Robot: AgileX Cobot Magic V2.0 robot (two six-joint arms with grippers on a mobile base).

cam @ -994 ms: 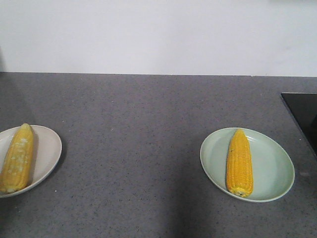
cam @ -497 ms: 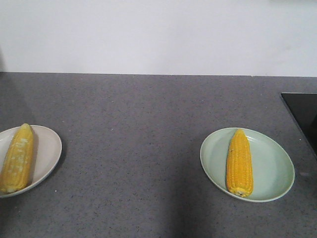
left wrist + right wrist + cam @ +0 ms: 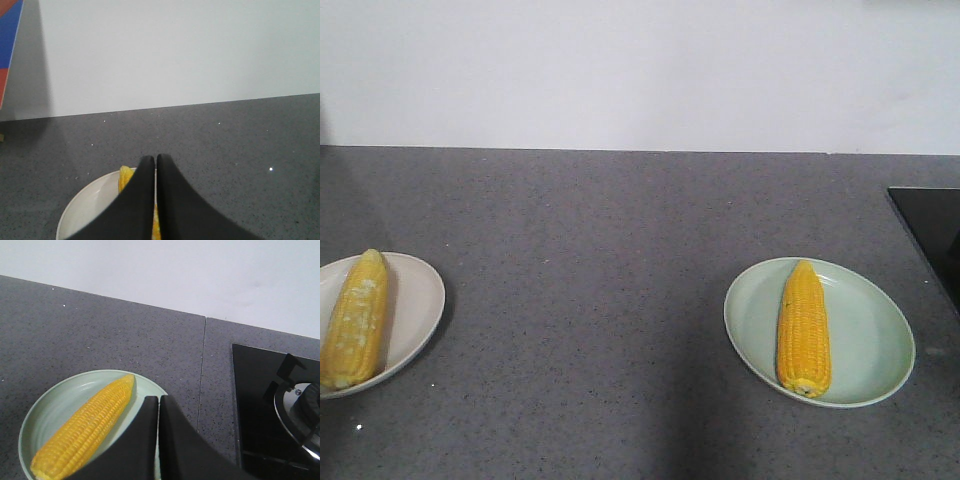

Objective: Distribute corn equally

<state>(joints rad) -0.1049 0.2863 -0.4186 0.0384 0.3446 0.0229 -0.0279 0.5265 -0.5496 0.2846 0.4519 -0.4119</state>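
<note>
One corn cob (image 3: 804, 327) lies lengthwise on a pale green plate (image 3: 870, 340) at the right. A second corn cob (image 3: 355, 317) rests on a white plate (image 3: 420, 300) at the left edge. Neither arm shows in the front view. In the left wrist view my left gripper (image 3: 155, 159) is shut and empty above the white plate (image 3: 87, 205), mostly covering that corn (image 3: 126, 178). In the right wrist view my right gripper (image 3: 158, 400) is shut and empty over the green plate's (image 3: 50, 405) right side, beside its corn (image 3: 85, 430).
Both plates sit on a grey speckled countertop (image 3: 600, 260) backed by a white wall. A black cooktop (image 3: 935, 235) with a metal burner (image 3: 300, 412) borders the right edge. A red and blue panel (image 3: 7, 35) shows at the far left.
</note>
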